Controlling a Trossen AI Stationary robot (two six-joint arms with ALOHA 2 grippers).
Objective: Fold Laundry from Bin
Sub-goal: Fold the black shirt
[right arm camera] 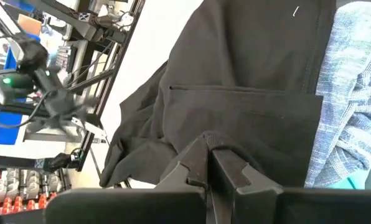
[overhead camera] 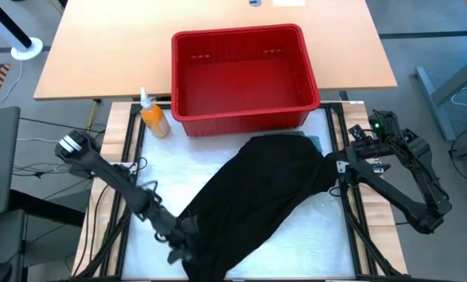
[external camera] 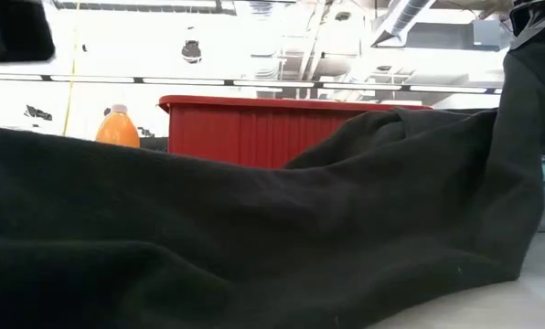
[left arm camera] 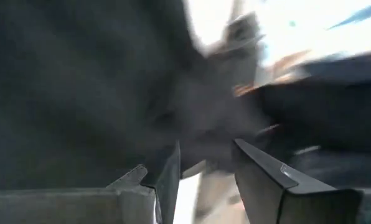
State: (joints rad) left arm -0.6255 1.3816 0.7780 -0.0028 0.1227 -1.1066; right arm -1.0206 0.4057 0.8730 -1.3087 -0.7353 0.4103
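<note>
We have the left gripper (overhead camera: 185, 249) at the near left corner of the large black garment (overhead camera: 257, 196); its jaws are part open. The garment lies diagonally across the bench (overhead camera: 312, 235), in front of the empty red slotted plastic bin (overhead camera: 243, 74). The right gripper (right arm camera: 208, 148) is clenched on its right edge. Spreading step, we judge; next, pull it flat.

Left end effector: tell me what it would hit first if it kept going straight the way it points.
Probably the black garment. It fills the left wrist view just beyond the left end effector, whose fingers stand apart; the blur leaves depth uncertain.
</note>
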